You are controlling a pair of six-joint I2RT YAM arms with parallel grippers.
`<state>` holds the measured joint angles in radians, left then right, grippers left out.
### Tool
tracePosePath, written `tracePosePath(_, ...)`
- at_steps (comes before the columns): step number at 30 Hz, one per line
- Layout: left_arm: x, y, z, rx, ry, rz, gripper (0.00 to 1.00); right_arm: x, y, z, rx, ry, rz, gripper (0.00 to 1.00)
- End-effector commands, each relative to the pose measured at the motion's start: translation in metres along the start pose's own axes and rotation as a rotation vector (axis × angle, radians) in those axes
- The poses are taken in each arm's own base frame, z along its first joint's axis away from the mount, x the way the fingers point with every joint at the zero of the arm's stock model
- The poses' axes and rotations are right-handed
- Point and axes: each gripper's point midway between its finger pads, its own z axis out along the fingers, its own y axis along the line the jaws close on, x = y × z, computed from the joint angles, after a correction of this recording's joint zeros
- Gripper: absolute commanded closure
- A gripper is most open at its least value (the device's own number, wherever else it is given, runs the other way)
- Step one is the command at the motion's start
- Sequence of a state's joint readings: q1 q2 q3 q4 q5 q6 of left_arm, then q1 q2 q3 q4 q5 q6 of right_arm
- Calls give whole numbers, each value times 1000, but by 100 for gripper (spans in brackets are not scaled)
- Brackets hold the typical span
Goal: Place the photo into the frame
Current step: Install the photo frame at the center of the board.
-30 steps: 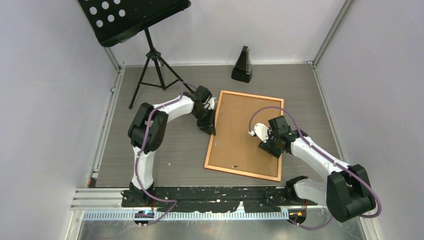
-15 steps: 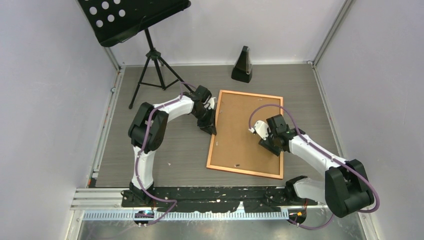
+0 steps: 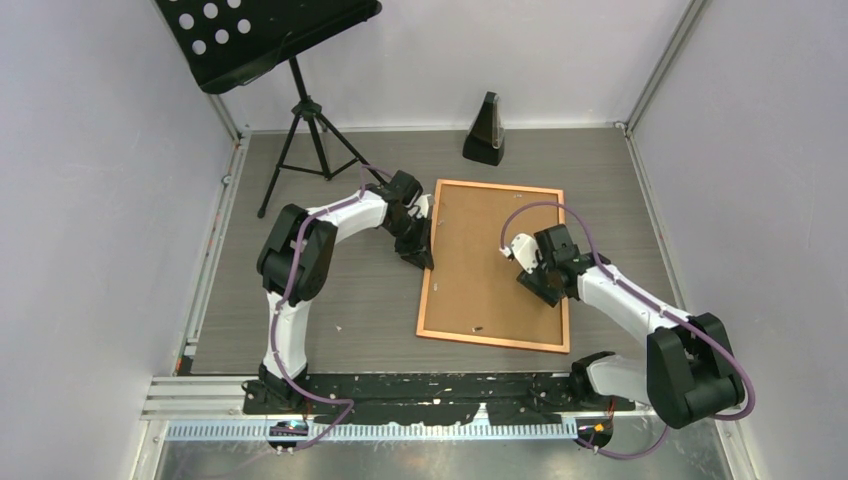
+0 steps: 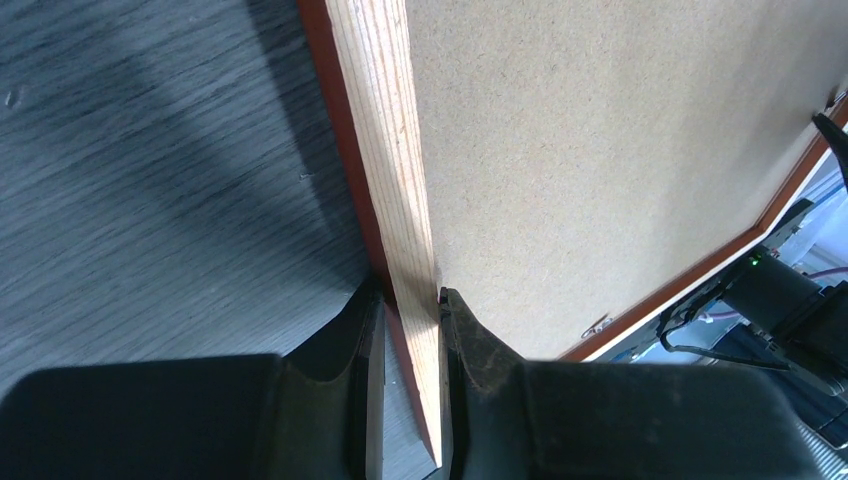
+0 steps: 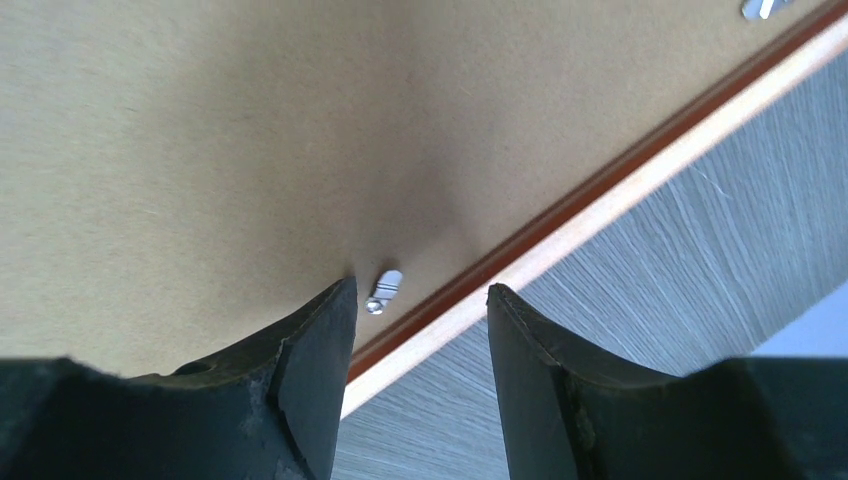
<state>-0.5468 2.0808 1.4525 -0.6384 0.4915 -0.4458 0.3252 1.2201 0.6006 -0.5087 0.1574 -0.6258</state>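
The left jaws were closed narrowly on the left rail of the frame, one finger on its outer copper-coloured side and the other on the inner side against the backing board. The right jaws stood wide apart at the frame's right rail. One finger was over the backing board beside a small metal tab and the other was beyond the rail, above the grey worktop. They held nothing, and I could not tell whether the inner finger pressed on the board.

The frame lay flat and back-side up on the worktop, with the backing board filling its opening. The left arm reached it from the left and the right arm from the right. Behind the frame stood a metronome, with a music stand behind and to the left.

The photo showed in no view. If it was already in the frame, the board hid it, and I could not say either way. Judging by the seated board, the loading looked largely done. What probably remained was securing the tabs along the rails, if they were not already turned in, and releasing the frame.
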Motion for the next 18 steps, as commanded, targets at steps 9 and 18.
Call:
tracePosePath(9,11,4,14,12,58,6,100,-18,6,9,-57,-48,27,42)
tracePosePath(18,12,3,15,18,62,2,100,-5,-9,12,38,15,7,43)
